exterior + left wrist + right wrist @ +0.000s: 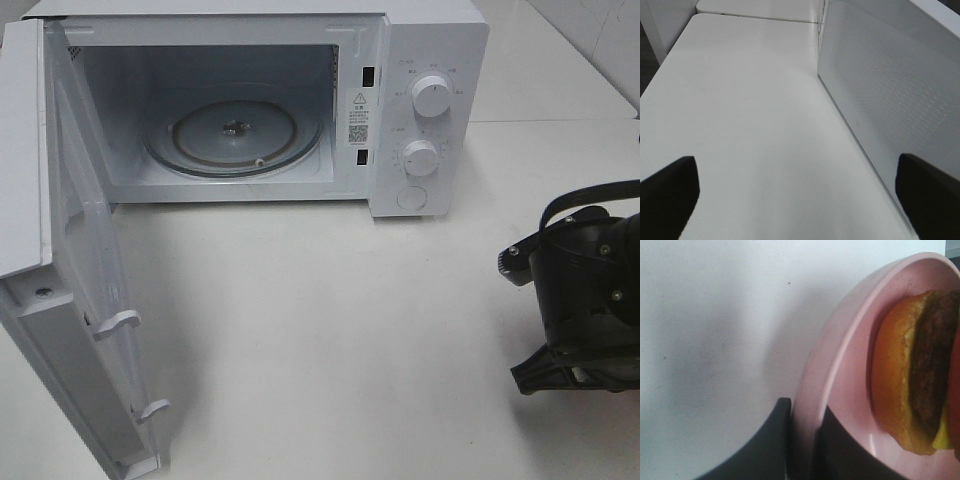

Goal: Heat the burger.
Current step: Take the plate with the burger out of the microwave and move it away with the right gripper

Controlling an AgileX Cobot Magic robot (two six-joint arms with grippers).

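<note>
Gripping the rim of the round pink plate (840, 365) with our right gripper (802, 440), the golden-bun burger (915, 370) riding on it, left gripper (800, 195) wide and empty, we should keep it level toward the open white microwave's (420, 60) glass turntable (235, 135).

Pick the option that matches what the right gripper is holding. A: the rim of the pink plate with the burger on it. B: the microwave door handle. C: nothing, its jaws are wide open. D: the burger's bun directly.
A: in the right wrist view the right gripper is clamped on the rim of the pink plate, one finger on each side of it, with the burger lying on the plate.
</note>
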